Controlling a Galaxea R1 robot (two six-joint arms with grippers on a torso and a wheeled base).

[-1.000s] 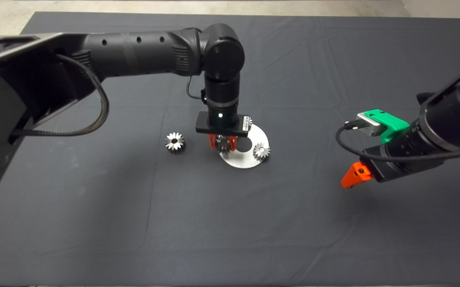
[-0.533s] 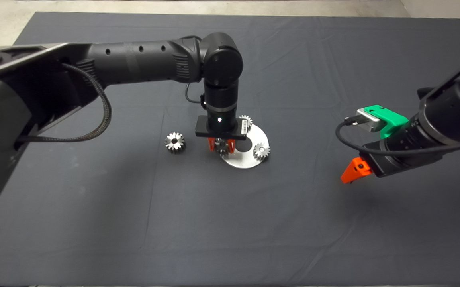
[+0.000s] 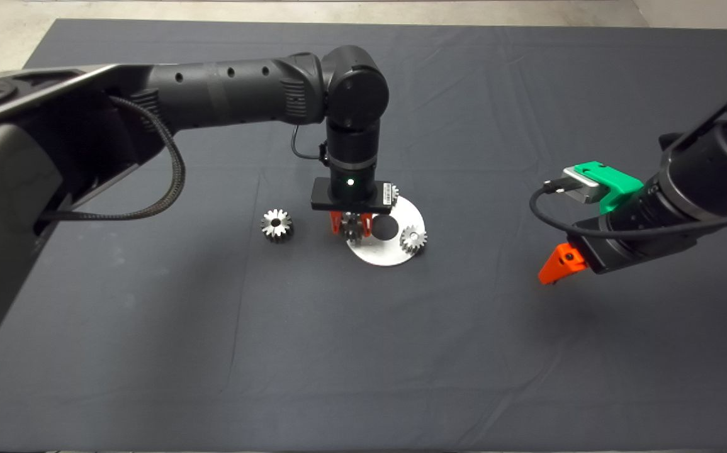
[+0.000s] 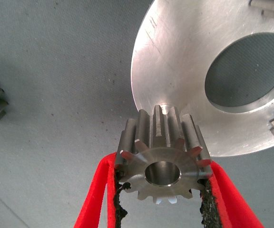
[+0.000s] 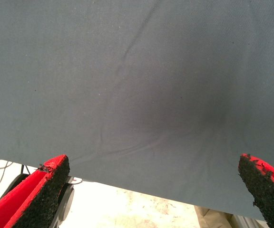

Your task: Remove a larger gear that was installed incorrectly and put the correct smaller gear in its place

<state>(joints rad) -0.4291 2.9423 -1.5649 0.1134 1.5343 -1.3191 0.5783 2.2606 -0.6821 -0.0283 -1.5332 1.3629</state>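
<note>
Steel gear (image 4: 161,164) pinched by the left gripper (image 4: 161,199) over the plate (image 4: 184,71): I'd centre it before lowering (right gripper (image 5: 151,190) spread, idle).

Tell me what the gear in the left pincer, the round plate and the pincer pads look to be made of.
Gear: apparently steel, machined, bright with sharp glints on its teeth. Round plate: likely aluminium or steel, brushed matte silver with fine scratch lines. Left pincer pads: seemingly black foam or rubber, coarse and crumbly at the edges, on glossy red plastic-looking fingers.
</note>
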